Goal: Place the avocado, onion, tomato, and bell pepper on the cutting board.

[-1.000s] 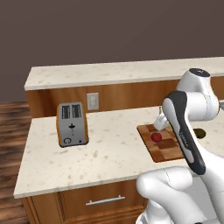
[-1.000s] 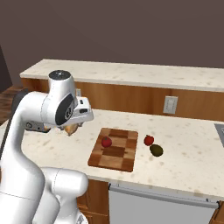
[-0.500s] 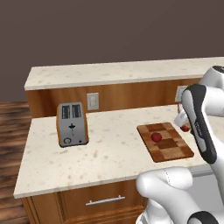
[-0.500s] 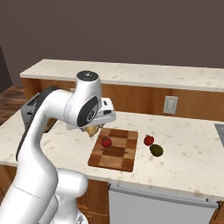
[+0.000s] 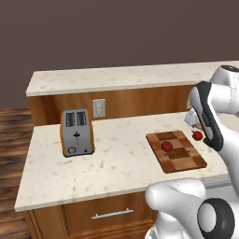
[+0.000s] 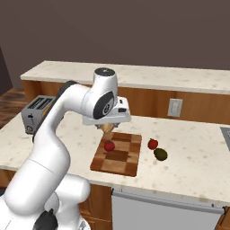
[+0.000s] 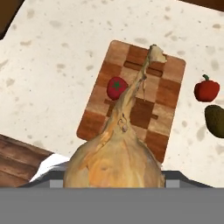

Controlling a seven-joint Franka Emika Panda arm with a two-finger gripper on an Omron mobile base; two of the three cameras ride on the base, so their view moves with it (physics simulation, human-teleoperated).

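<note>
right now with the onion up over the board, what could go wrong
1. The tool carries the onion above the cutting board. Released from this height, it could roll off onto the counter.
2. A tomato already lies on the board near the drop line; the onion may knock it off.
3. The bell pepper and avocado sit just past the board's edge, so a wide swing could nudge them.

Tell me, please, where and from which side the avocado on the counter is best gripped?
Grip the avocado across its narrow middle, coming straight down from above. It lies flat on its side on the counter, so its long sides are the easiest faces to pinch. The bell pepper sits close beside it, so keep the fingers away from that side.
</note>
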